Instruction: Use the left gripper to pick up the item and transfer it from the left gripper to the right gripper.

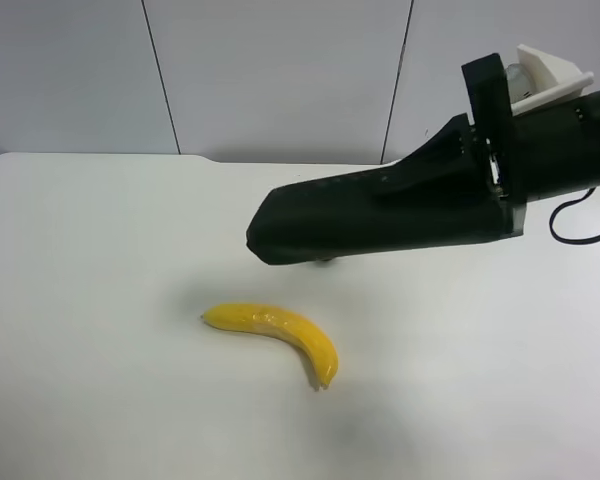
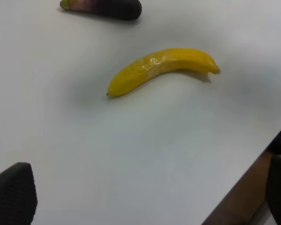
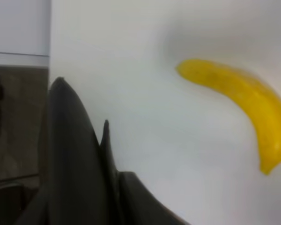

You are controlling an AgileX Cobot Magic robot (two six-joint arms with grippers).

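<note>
The item [image 1: 380, 215], a black flat pouch, hangs in the air above the table. My right gripper [image 1: 498, 185], the one with the white bracket, is shut on the item's right end in the exterior high view. In the right wrist view the item [image 3: 70, 150] fills the near side as a dark shape. My left gripper [image 2: 145, 192] is open and empty. Only its two black fingertips [image 2: 11, 192] show in the left wrist view, well above the table. The left arm is out of the exterior high view.
A yellow banana [image 1: 280, 335] lies on the white table [image 1: 100, 300] below the item; it also shows in both wrist views [image 3: 243, 105] [image 2: 161, 68]. A dark purple eggplant [image 2: 107, 7] lies beyond the banana. The table edge [image 2: 243, 192] is near the left gripper.
</note>
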